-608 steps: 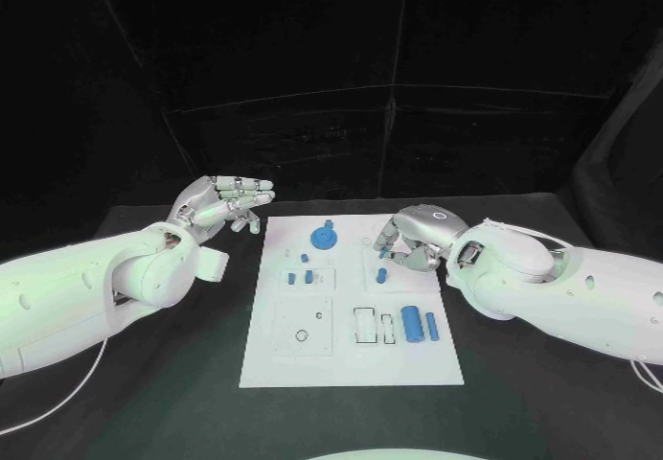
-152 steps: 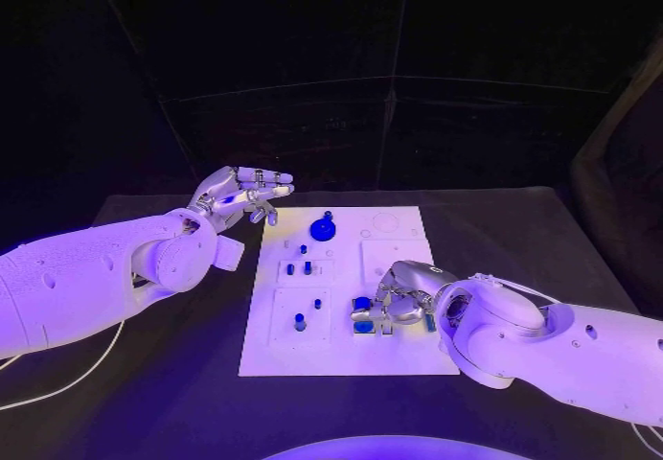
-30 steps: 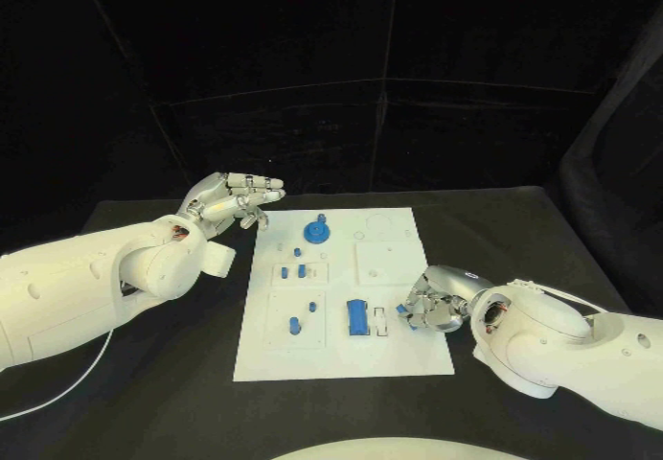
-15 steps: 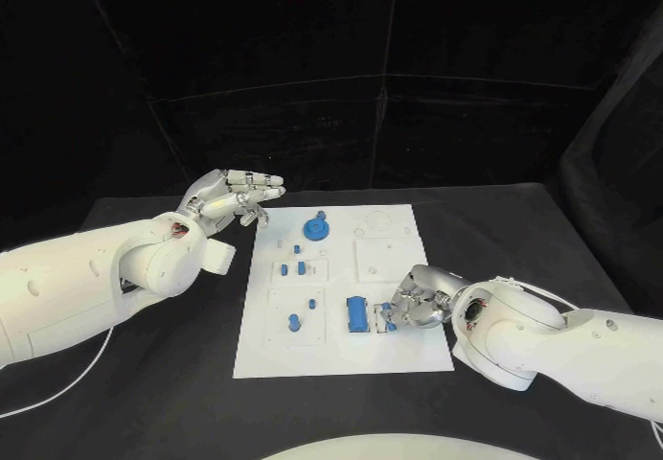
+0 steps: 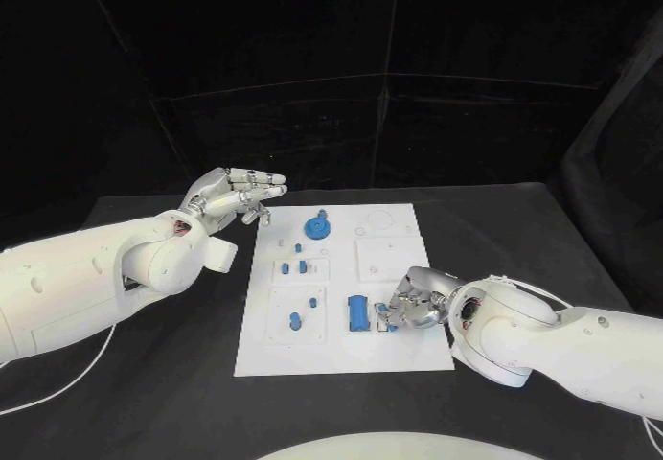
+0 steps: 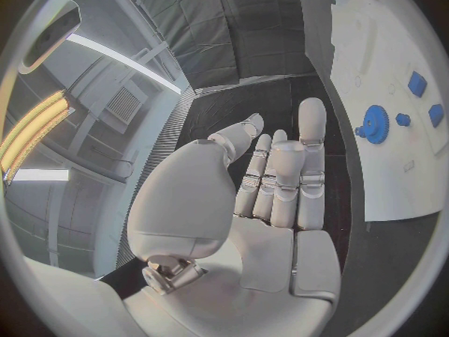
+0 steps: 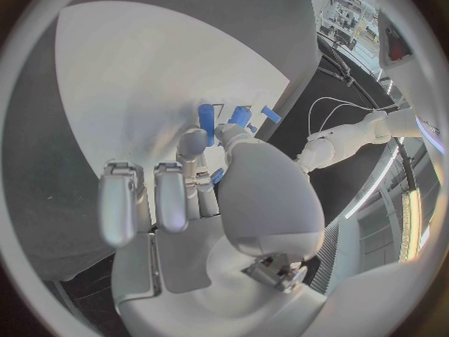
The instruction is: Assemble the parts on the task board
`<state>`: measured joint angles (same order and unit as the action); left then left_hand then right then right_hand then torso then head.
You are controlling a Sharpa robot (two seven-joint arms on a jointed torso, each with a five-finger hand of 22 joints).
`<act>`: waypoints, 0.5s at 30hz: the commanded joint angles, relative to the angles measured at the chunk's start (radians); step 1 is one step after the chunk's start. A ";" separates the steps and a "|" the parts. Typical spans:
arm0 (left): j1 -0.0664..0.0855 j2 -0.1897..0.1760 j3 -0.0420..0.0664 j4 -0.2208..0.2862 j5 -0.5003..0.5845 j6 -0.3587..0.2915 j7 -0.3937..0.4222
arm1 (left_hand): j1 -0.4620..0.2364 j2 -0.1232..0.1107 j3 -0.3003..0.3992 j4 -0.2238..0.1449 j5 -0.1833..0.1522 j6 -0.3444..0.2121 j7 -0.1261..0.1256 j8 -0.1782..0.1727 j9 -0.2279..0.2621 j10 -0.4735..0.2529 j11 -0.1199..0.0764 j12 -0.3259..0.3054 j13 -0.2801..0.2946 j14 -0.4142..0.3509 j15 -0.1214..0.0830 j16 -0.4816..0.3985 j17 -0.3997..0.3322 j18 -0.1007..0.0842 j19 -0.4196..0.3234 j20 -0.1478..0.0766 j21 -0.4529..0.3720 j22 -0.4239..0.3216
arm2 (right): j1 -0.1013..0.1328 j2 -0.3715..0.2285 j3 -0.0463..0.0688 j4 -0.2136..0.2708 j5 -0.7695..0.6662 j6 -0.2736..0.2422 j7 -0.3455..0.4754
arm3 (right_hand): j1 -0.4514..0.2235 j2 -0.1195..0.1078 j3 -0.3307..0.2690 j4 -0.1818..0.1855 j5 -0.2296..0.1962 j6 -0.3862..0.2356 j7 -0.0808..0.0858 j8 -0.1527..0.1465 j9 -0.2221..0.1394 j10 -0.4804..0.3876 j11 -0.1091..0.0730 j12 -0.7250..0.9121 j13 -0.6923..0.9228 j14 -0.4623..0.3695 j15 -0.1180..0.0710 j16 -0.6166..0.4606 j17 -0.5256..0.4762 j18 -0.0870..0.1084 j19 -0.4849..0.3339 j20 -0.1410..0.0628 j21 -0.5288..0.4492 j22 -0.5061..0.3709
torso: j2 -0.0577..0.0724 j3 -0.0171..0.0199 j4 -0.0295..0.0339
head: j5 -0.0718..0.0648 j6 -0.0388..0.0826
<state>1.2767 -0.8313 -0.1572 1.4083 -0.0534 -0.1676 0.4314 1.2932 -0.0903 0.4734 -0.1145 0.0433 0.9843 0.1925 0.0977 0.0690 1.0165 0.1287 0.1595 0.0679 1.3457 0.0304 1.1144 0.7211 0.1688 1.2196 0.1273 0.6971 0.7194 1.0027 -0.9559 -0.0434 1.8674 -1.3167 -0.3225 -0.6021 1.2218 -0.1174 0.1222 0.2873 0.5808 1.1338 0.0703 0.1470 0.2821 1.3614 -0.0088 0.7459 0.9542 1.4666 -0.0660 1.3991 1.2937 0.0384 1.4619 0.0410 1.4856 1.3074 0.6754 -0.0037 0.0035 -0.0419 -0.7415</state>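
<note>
The white task board lies in the middle of the black table. Near its right edge my right hand pinches a small blue rod and holds it low over the board, just right of a larger blue block that sits in a slot. The right wrist view has a bit of blue between thumb and finger, with the block just past the fingertips. My left hand hangs raised off the board's far left corner, fingers apart and holding nothing. A blue gear stands at the far end.
Several small blue pegs stand in the board's left column, with two more nearer me. Bare black table surrounds the board. The left wrist view shows the gear and the board beyond my fingertips.
My right hand has carried the small blue rod leftward across the board, up beside the blue block. The left hand has stayed where it was.
</note>
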 commanded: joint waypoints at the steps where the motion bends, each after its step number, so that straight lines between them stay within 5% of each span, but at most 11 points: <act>1: 0.001 0.001 0.001 0.001 0.003 0.010 0.003 | -0.002 0.004 -0.006 -0.001 0.006 -0.001 0.002 0.002 -0.002 -0.007 -0.002 0.006 -0.001 -0.009 -0.001 0.003 -0.001 0.014 -0.003 -0.001 -0.006 -0.001 | 0.001 0.004 0.000 0.000 -0.029 0.016 -0.003 | -0.023 -0.001 -0.020 0.000 -0.006 0.003 0.004 -0.003 0.002 -0.002 0.004 -0.008 -0.002 0.053 -0.004 -0.005 -0.003 -0.001 0.005 0.002 -0.007 0.125 | 0.000 0.0001 0.0003 | 0.001 0.003; 8: 0.001 0.002 0.001 0.000 0.003 0.010 0.002 | -0.002 0.004 -0.006 -0.001 0.006 -0.001 0.002 0.002 -0.002 -0.007 -0.002 0.006 -0.001 -0.009 -0.001 0.003 -0.001 0.014 -0.003 -0.001 -0.006 -0.001 | 0.001 0.011 0.000 0.000 -0.047 0.010 -0.003 | -0.084 0.015 -0.100 0.000 -0.216 0.002 0.002 -0.002 0.010 0.000 0.004 -0.006 0.004 0.053 -0.003 -0.008 -0.005 0.000 0.004 0.004 -0.009 0.124 | 0.001 -0.0001 -0.0001 | 0.003 0.005; 15: 0.001 0.001 0.001 0.000 0.003 0.010 0.002 | -0.002 0.004 -0.006 -0.001 0.006 -0.001 0.002 0.002 -0.002 -0.007 -0.002 0.006 -0.001 -0.009 -0.001 0.003 -0.001 0.014 -0.003 -0.001 -0.006 -0.001 | 0.001 0.012 0.000 0.001 -0.056 0.010 -0.002 | -0.126 0.046 -0.152 0.003 -0.267 0.008 -0.001 0.003 0.018 0.004 0.002 0.000 0.012 0.054 -0.004 -0.006 -0.001 -0.001 0.007 0.003 -0.007 0.128 | 0.001 -0.0002 -0.0012 | 0.004 0.005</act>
<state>1.2767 -0.8308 -0.1571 1.4075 -0.0534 -0.1675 0.4305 1.2932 -0.0903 0.4733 -0.1145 0.0433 0.9843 0.1925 0.0978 0.0690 1.0166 0.1286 0.1594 0.0680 1.3457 0.0304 1.1144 0.7211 0.1688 1.2196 0.1273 0.6971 0.7195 1.0026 -0.9449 -0.0435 1.8651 -1.3546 -0.3169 -0.6080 1.1045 -0.0704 -0.0251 0.2908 0.3189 1.1338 0.0703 0.1470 0.2984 1.3614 -0.0088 0.7411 0.9653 1.4666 -0.0660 1.3938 1.2913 0.0383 1.4618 0.0410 1.4812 1.3074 0.6755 -0.0039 0.0031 -0.0377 -0.7357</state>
